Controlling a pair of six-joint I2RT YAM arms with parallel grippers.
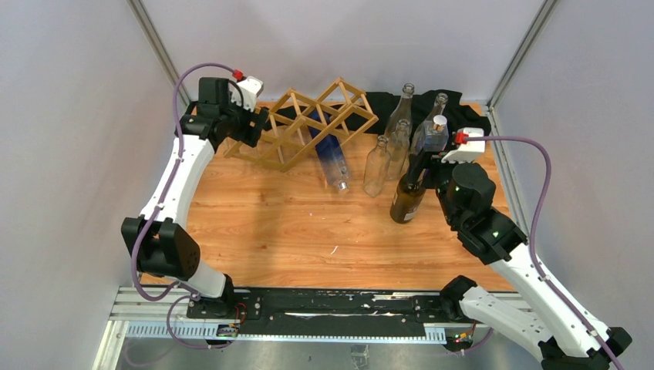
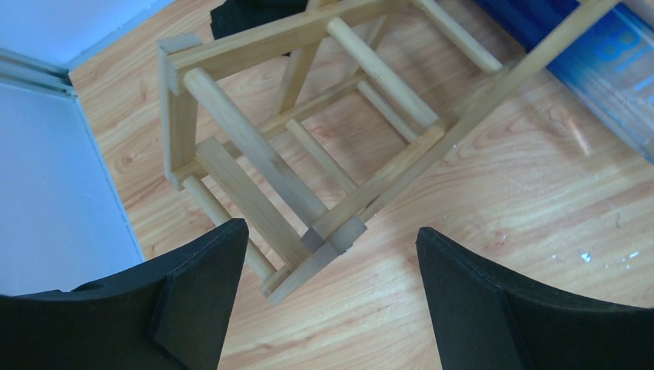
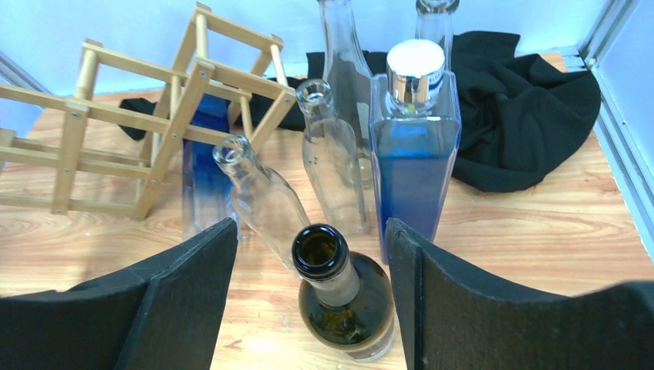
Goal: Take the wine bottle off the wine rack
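The light-wood wine rack (image 1: 308,127) stands tilted at the back left of the table, with a blue-tinted clear bottle (image 1: 332,160) lying in a lower opening. A dark green wine bottle (image 1: 406,202) stands upright on the table to the right of the rack. My right gripper (image 3: 310,223) is open around its neck (image 3: 332,266), with both pads apart from the glass. My left gripper (image 2: 330,228) is open over the rack's left end corner (image 2: 335,235), and its fingers (image 2: 208,270) are clear of the wood.
Several clear bottles (image 1: 376,166) and a square blue bottle with a silver cap (image 3: 414,154) stand close behind the dark bottle. A black cloth (image 3: 517,116) lies at the back right. Grey walls enclose the table on three sides.
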